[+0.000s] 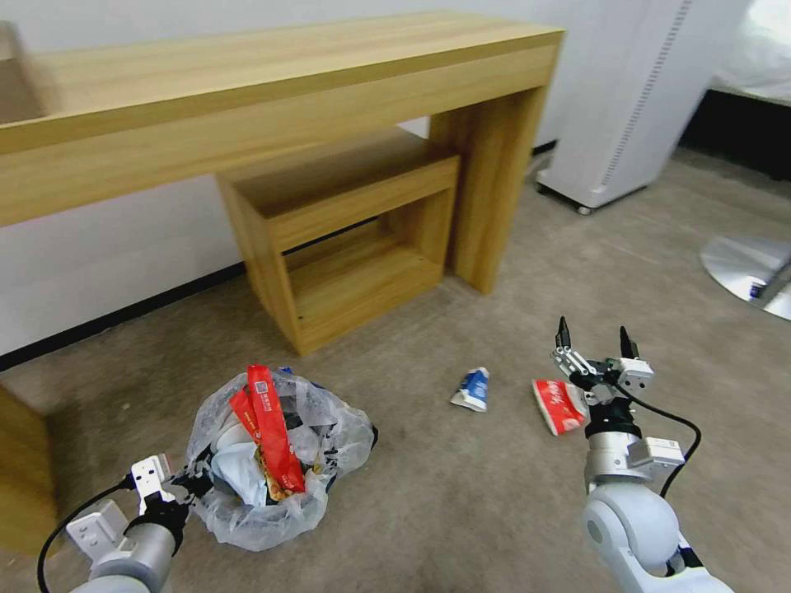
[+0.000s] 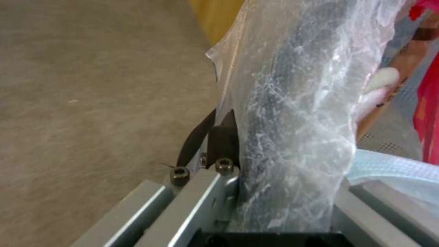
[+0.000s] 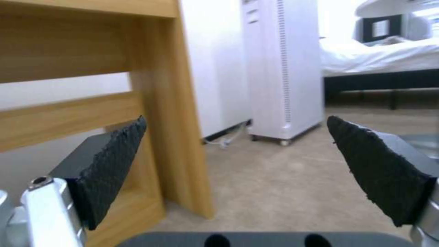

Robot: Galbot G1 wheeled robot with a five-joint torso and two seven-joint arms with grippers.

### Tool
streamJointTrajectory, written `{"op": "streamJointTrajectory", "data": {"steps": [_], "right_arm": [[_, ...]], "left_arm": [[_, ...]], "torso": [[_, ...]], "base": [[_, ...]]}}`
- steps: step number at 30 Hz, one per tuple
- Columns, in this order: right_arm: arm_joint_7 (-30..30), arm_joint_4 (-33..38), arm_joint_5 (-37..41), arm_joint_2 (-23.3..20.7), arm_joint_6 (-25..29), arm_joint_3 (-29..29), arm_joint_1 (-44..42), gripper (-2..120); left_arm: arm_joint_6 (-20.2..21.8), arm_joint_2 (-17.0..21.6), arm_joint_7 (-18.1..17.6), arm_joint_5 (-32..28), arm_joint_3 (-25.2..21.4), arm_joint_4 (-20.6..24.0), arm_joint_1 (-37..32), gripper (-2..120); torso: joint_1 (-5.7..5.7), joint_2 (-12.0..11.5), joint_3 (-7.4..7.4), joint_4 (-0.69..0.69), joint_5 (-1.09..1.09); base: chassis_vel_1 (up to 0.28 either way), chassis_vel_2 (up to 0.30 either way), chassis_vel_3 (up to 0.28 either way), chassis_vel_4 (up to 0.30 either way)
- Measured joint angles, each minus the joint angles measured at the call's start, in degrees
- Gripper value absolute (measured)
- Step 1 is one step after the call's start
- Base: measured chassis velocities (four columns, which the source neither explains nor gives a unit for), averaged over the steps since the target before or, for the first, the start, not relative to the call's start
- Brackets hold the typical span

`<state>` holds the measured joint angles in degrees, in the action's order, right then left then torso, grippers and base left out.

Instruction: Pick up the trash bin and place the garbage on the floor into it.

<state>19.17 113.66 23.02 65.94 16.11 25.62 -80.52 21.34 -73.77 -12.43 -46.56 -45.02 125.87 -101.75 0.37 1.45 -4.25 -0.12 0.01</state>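
Small round trash bin [image 1: 272, 461], translucent white plastic liner, at 7 o'clock in the head view; rim clamped between the left gripper [image 1: 177, 486] fingers [image 2: 222, 137]. Contents: long red wrappers [image 1: 270, 428] with white print too small to read, white tissue.

Beige-tan short-pile carpet floor [image 1: 461, 511]: crumpled blue-white carton [image 1: 472, 389] just below centre; red-and-white wrapper [image 1: 560, 405] at 4 o'clock, partly behind the right gripper [image 1: 593, 338], fingers spread wide, empty.

Surroundings: light wood desk [image 1: 272, 91] at 12 o'clock, low wooden shelf unit [image 1: 346, 239] beneath; white wheeled cabinet [image 1: 626, 99] at 2 o'clock.
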Motion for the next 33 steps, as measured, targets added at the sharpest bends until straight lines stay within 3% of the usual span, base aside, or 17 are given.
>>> {"op": "streamJointTrajectory", "data": {"steps": [9, 33], "right_arm": [[-0.31, -1.0, 0.36, -0.18, 0.59, -0.5, 0.98, 100], [-3.46, -3.75, 0.12, 0.41, 4.22, -0.84, 2.11, 100]], "left_arm": [[-0.23, -0.21, -0.28, -0.07, -0.36, -0.07, 0.16, 0], [-0.23, -0.44, -1.08, -0.65, -0.91, -1.09, 0.98, 0]], "torso": [[0.0, 0.0, 0.0, -0.02, 0.0], [0.0, 0.0, 0.0, 0.0, 0.0]], "base": [[-0.095, -0.085, -0.083, -0.077], [0.0, 0.0, 0.0, 0.0]]}}
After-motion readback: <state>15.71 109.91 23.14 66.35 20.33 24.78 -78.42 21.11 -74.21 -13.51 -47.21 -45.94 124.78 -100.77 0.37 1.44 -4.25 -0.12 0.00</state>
